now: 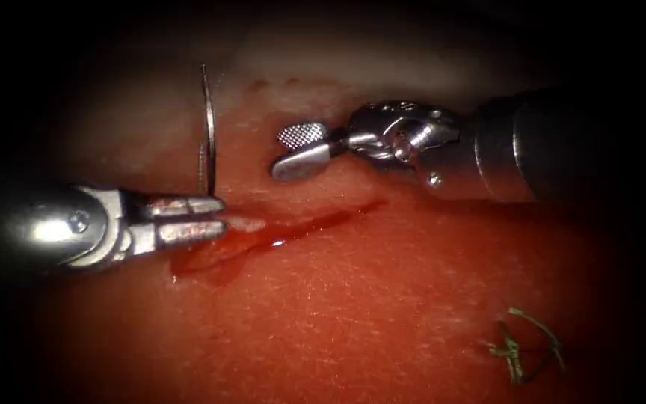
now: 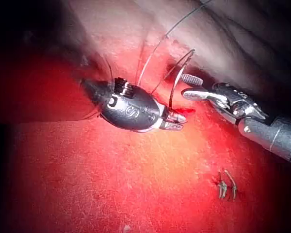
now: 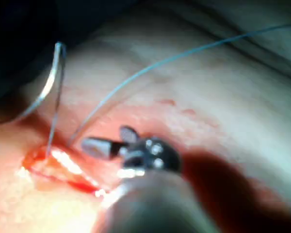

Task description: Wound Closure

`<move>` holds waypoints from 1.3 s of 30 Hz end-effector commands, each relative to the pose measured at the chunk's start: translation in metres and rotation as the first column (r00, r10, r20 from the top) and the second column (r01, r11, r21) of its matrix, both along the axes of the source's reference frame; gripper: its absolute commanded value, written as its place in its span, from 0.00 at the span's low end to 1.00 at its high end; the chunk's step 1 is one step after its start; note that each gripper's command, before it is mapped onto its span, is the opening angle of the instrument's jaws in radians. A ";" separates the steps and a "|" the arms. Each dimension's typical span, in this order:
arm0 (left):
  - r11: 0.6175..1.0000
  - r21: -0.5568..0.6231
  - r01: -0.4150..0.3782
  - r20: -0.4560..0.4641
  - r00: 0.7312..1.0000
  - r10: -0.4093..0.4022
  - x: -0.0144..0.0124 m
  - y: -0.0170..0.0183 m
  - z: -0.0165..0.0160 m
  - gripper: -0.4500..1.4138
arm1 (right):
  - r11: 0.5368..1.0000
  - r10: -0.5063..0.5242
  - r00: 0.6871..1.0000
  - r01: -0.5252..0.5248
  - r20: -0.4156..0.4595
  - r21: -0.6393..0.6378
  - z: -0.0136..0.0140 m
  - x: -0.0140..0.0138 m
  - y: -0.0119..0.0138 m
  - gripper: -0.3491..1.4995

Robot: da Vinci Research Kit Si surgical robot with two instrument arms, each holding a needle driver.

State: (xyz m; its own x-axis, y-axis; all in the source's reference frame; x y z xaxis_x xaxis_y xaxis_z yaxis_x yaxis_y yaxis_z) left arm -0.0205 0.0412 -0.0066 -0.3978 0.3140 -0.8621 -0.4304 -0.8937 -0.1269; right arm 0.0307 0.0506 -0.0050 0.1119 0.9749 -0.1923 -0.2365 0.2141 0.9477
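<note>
one needle in left hand; right hand wide open, empty

Red fluid on pinkish-red tissue; green cut thread ends; silver needle.

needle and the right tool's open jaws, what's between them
In the endoscope view, just bare tissue lies between the upright needle, held by the left tool, and the right tool.

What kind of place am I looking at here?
Likely a surgical practice bench: the left tool holds a curved needle over a cut in the tissue; the right tool is open, empty.
</note>
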 end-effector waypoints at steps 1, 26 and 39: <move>1.000 -0.011 -0.003 -0.011 1.000 0.003 -0.0007 -0.0014 0.0013 0.05 | 0.999 0.012 1.000 -0.011 -0.008 0.035 0.0002 0.0011 -0.0002 0.67; 0.998 -0.069 0.004 -0.055 0.998 -0.007 -0.0037 -0.0037 0.0040 0.05 | 0.986 0.040 0.993 -0.022 -0.108 0.163 -0.0008 0.0024 -0.0020 0.54; 0.998 -0.067 0.004 -0.055 0.998 -0.008 -0.0038 -0.0037 0.0038 0.05 | 0.985 0.051 0.992 -0.032 -0.114 0.170 -0.0004 0.0031 -0.0023 0.40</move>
State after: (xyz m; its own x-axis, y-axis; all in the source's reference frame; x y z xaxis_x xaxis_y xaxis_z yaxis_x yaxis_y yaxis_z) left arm -0.0238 0.0381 -0.0034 -0.4448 0.2567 -0.8581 -0.4418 -0.8962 -0.0391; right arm 0.0332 0.0485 -0.0059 0.0543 0.9979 -0.0342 -0.1290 0.0410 0.9908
